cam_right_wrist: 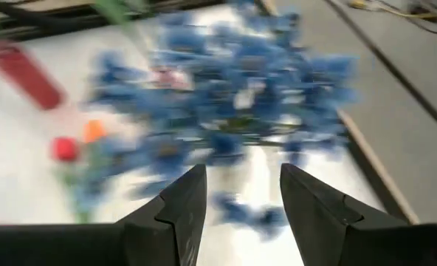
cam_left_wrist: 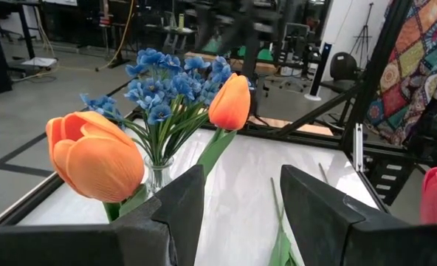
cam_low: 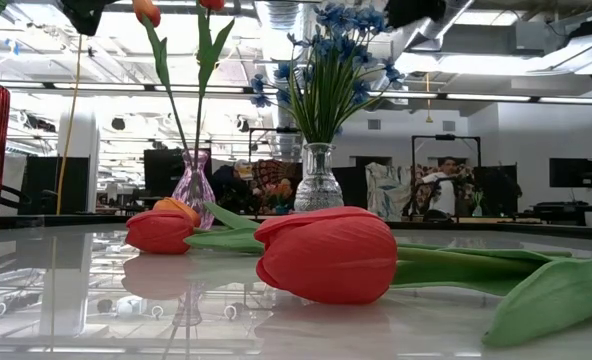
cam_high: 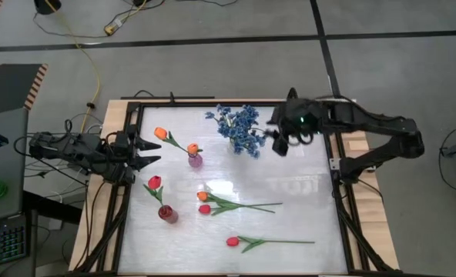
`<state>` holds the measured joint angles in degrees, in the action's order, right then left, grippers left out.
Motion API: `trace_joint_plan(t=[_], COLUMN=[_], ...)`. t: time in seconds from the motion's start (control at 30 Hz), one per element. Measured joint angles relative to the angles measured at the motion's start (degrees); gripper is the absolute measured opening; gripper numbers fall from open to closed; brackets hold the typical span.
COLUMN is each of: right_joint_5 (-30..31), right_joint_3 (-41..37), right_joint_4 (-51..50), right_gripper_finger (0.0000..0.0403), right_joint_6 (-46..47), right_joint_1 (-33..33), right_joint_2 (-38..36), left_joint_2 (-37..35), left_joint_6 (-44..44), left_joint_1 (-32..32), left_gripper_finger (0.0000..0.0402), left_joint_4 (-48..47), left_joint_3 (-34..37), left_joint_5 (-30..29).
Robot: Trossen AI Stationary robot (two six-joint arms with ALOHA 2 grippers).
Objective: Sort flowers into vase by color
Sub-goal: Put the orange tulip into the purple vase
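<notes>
Blue blossom sprigs (cam_high: pixel 239 127) stand in a clear glass vase (cam_low: pixel 318 180). Two orange tulips (cam_high: pixel 160 133) stand in a pink vase (cam_high: pixel 195 160), and one red tulip (cam_high: pixel 154 182) stands in a red vase (cam_high: pixel 167 214). An orange tulip (cam_high: pixel 202 196) and a red tulip (cam_high: pixel 205 208) lie side by side on the table. Another red tulip (cam_high: pixel 232 241) lies nearer the front edge. My left gripper (cam_high: pixel 155 152) is open at the table's left edge, facing the orange tulips (cam_left_wrist: pixel 97 155). My right gripper (cam_high: pixel 276 142) is open just right of the blue blossoms (cam_right_wrist: pixel 226 96).
The white tabletop sits inside a black frame (cam_high: pixel 340 192) on a wooden base. The three vases stand in the table's far and left half. The lying stems reach toward the right (cam_high: pixel 290 241). The table's right edge is bare.
</notes>
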<state>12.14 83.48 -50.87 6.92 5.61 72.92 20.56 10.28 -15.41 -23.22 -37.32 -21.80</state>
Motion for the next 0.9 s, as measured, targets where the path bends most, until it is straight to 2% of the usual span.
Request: trace_joint_plan(t=[0.23,0.47,0.7,0.9], right_joint_5=[0.0,1.85,2.79,2.79], right_joint_3=[-1.2,-1.27,-1.29,-1.29], right_joint_4=[0.92,3.08,4.78,5.75], right_gripper_finger=[0.0201,0.0201,0.0201,0.0201], right_joint_6=[3.94,5.7,5.71,5.67], right_joint_1=[-12.85,-22.27,-27.25,-27.58], right_joint_2=[2.09,9.16,17.88,25.74], left_joint_2=[0.0,0.0,0.0,0.02], left_joint_6=[0.02,0.02,0.55,1.11], left_joint_1=[0.0,-0.01,0.01,-0.01], left_gripper_finger=[0.0167,0.0167,0.0167,0.0167], left_joint_4=[0.0,0.0,0.0,-0.02], left_joint_3=[0.0,0.0,0.0,0.0], left_joint_5=[0.54,0.52,0.97,2.51])
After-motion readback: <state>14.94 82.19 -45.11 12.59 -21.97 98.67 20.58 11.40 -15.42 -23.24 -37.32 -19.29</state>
